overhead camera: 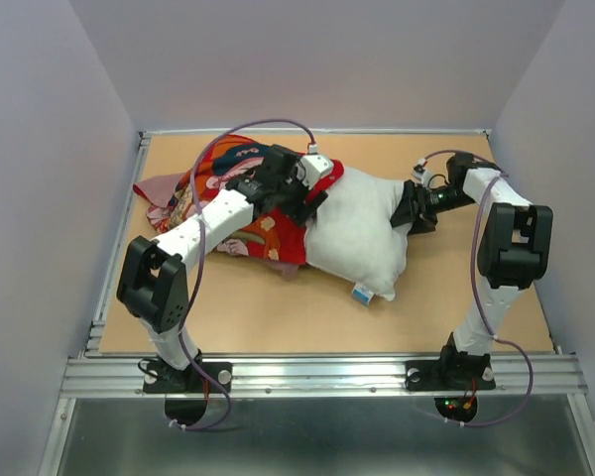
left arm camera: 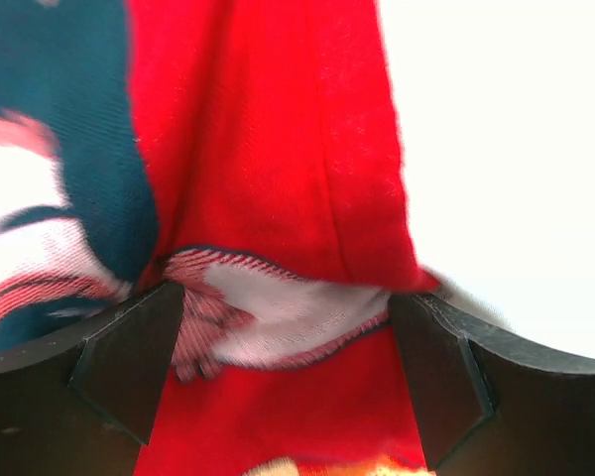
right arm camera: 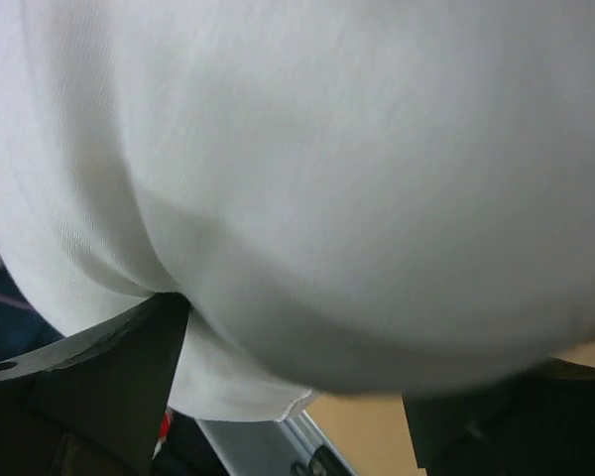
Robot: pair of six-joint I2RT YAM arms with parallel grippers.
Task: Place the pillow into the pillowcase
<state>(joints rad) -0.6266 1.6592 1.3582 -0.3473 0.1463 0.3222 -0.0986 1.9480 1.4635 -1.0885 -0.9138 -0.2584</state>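
Where the table shows between things, it is a flat tan board, edged by an aluminium rail on the near side and closed in by pale grey walls on three sides. We note the pillow lying near mid-table, its left side touching the pillowcase, which lies crumpled, bright red face up, and trails off to the far left. The left gripper sits where red cloth meets white. In its wrist view the jaws stand wide, with a white-and-pink printed patch of the case lying loose between them. The right gripper is at the pillow's right edge, its jaws wide too, white fabric bulging over the gap. We cannot tell whether any of the pillow is inside the case, because the left arm covers the opening. A small blue-and-white tag at the pillow's near corner is too small to read.
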